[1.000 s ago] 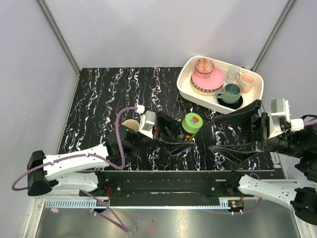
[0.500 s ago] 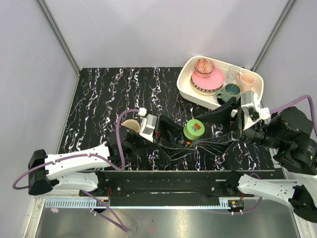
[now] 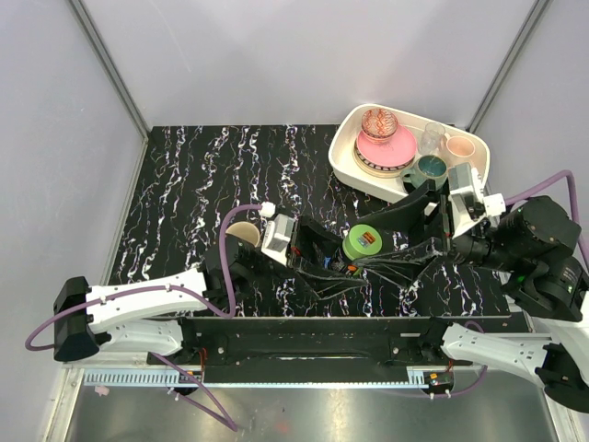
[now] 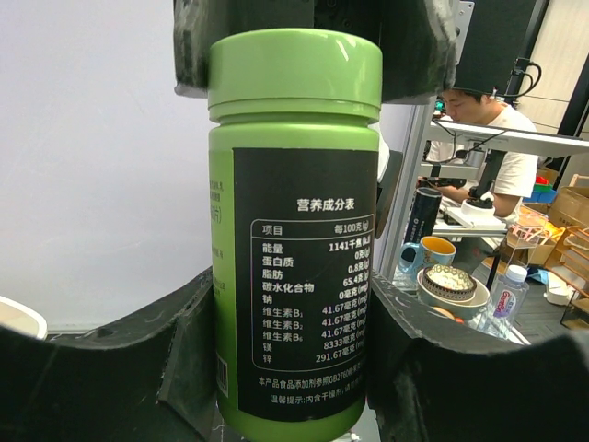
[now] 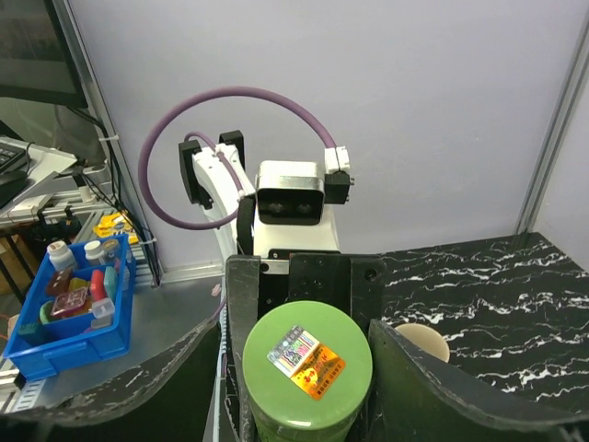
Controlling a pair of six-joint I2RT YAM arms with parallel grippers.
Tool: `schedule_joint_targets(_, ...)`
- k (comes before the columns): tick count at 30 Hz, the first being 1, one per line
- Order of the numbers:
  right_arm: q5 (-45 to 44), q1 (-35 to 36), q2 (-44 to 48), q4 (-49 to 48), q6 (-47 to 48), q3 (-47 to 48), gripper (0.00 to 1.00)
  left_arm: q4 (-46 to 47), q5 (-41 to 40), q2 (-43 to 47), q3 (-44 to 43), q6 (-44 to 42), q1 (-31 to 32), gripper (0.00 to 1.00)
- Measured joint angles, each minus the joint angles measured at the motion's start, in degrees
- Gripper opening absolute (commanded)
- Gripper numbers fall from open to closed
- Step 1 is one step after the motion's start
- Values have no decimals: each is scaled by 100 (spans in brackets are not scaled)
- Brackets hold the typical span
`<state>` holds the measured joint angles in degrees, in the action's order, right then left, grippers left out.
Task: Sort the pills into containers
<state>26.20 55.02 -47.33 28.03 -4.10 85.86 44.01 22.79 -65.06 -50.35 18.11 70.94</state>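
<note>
A green pill bottle (image 3: 361, 239) with a black label stands upright between the fingers of my left gripper (image 3: 345, 255), which is shut on its body. The left wrist view shows the bottle (image 4: 294, 230) filling the frame. My right gripper (image 3: 375, 247) is open, its jaws straddling the green cap (image 5: 308, 364). The right finger is close to the cap and the left one stands well off. The blue pill box is barely in view.
A beige mug (image 3: 244, 232) stands just left of my left wrist. A white tray (image 3: 345, 161) at the back right holds a pink plate with a patterned bowl, a teal mug, a glass and a peach cup. A blue bin (image 5: 69, 313) sits off the table.
My right arm has swung left from the table's right edge, and its open jaws now straddle the bottle cap. The left gripper has kept hold of the bottle, shifting slightly.
</note>
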Motion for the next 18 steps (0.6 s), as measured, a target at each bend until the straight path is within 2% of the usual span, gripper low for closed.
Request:
schedule_joint_targets(4, 9, 0, -31, -17, -46, -87, 68, 55, 9, 0, 22, 0, 4, 0)
schedule_joint_targets(8, 7, 0, -59, -37, -85, -127, 62, 76, 37, 0, 24, 0, 4, 0)
schedule_joint_targets(11, 17, 0, -59, -44, -114, -138, 50, 76, 50, 0, 24, 0, 4, 0)
schedule_joint_targets(12, 31, 0, -59, -50, -127, -140, 40, 81, 63, 0, 24, 0, 4, 0)
schedule_joint_targets(14, 44, 0, -59, -76, -157, -151, 29, 94, 68, 0, 24, 0, 4, 0)
schedule_joint_targets(18, 39, 0, -57, -125, -179, -177, 20, 103, 57, 2, 24, -9, 4, 0)
